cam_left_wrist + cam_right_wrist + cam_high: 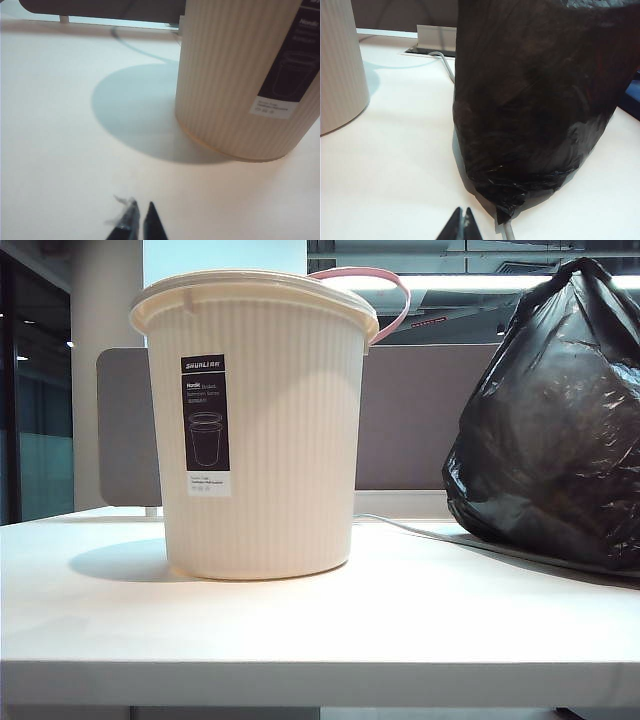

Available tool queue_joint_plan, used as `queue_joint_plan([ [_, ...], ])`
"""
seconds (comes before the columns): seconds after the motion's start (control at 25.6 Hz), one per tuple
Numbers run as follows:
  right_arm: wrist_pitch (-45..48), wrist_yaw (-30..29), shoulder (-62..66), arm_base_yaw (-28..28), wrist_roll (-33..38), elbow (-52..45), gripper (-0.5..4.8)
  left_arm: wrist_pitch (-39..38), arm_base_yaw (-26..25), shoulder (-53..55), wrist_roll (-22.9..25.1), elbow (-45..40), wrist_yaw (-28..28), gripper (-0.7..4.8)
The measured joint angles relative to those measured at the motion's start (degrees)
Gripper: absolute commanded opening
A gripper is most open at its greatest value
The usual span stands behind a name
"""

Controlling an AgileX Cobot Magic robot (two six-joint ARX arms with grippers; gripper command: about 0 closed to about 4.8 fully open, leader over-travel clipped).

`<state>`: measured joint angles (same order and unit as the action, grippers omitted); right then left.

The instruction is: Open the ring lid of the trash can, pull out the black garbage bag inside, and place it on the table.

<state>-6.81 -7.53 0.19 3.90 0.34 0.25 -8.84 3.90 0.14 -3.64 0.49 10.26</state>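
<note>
1. Black garbage bag (560,420) already out of the trash can (255,430), sitting on the bench (300,630) well to the right of it. Looks like the job is done, or nearly.
2. Could still tip: bag tall and lumpy, its bottom resting partly on a grey cable (445,62). A bump from an arm might roll it.
3. Bag close to the right side of the outside view, so a roll that way might carry it off the bench. Bench edge on that side not in view, so hard to be sure.
4. Ring lid (385,300) sitting level on the can rim, pink hoop sticking out at the back. Might pop off if the can gets knocked.
5. Left hand (139,216) low over the bench, near the can but not touching. Tips almost together, holding nothing. A thin clear scrap stuck on one tip; could catch on things.
6. Right hand (461,220) low, just in front of the bag bottom, not touching. Tips pressed together, nothing in between.
7. Neither arm showing in the outside view.
</note>
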Motion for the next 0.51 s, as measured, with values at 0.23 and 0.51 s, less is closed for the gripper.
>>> queue_joint_plan([
  [0.23, 0.0, 0.0, 0.0, -0.17, 0.0, 0.0, -0.05, 0.0, 0.0, 0.0, 0.0, 0.0, 0.0, 0.22],
  [0.51, 0.0, -0.02, 0.0, -2.43, 0.0, 0.0, -0.05, 0.0, 0.0, 0.0, 0.0, 0.0, 0.0, 0.22],
])
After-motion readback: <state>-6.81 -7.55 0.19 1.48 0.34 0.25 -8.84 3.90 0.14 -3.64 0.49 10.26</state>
